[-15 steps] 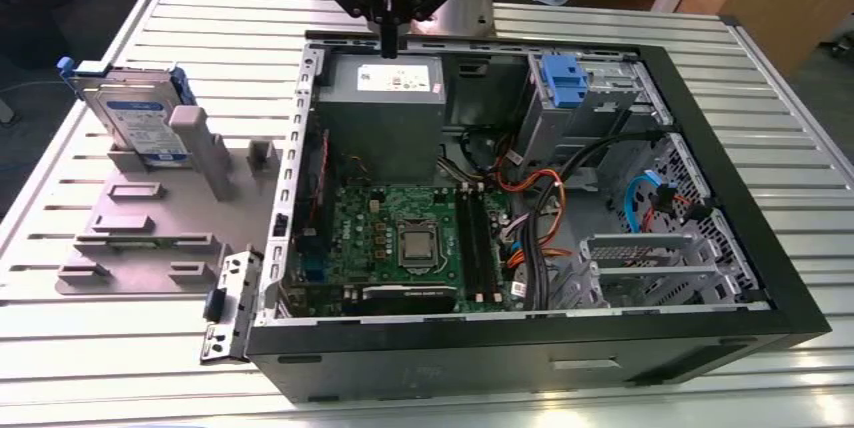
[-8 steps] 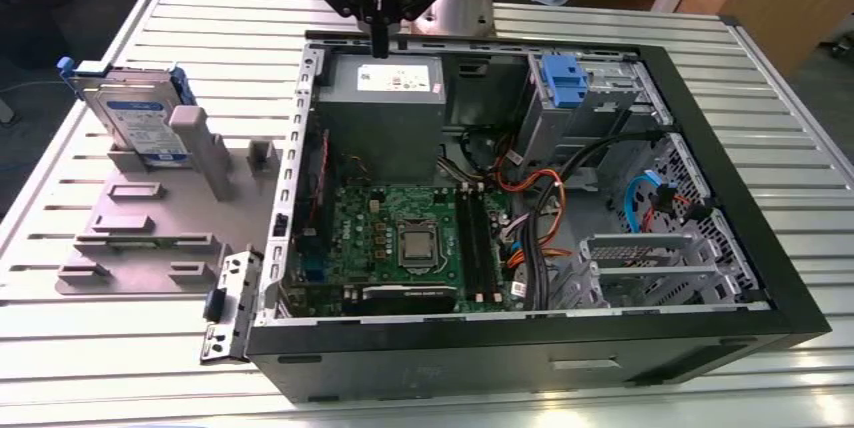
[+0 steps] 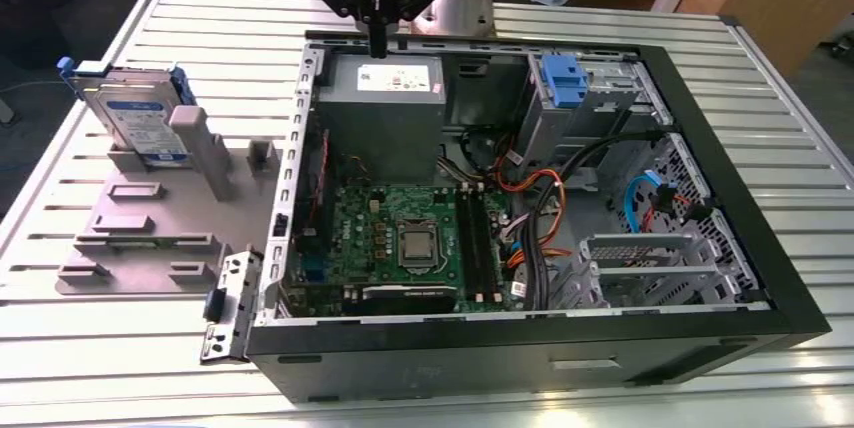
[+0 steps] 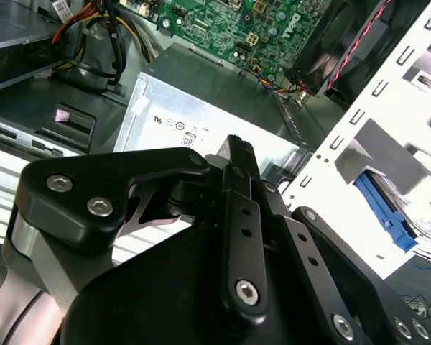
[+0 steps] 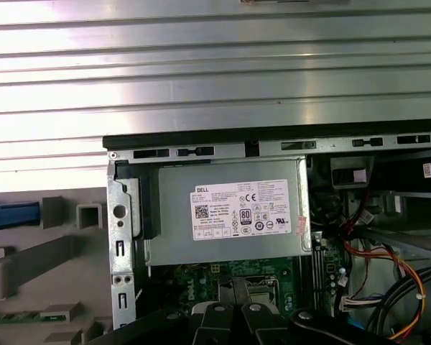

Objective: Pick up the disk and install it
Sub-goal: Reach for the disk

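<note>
Gripper (image 3: 379,43): fingers pressed together, holding nothing, poised over the power supply (image 3: 380,113) at the open computer case's (image 3: 801,278) edge.
Disk (image 3: 138,120): upright in the grey fixture (image 3: 147,238) at the exterior view's left, well apart from the gripper.
Progress: judged 0 of 2 steps done; pick-up and installation both remain.

White printed sticker (image 5: 243,208) on grey box (image 5: 174,237), blue-and-white label (image 3: 144,130) on disk (image 3: 124,88)
</note>
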Action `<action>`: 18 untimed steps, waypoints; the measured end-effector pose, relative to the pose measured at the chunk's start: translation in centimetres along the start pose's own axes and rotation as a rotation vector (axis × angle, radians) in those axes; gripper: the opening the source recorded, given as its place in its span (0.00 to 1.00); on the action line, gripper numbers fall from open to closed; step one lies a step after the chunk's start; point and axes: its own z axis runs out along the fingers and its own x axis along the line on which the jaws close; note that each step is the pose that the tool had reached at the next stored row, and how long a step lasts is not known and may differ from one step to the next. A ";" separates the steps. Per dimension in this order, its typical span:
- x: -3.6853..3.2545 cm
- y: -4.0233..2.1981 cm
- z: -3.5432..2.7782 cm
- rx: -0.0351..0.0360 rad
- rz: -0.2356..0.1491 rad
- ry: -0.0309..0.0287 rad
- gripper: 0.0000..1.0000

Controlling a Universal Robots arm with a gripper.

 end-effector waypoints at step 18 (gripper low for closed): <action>2.09 -0.32 -0.05 -0.0002 0.000 -0.0001 0.11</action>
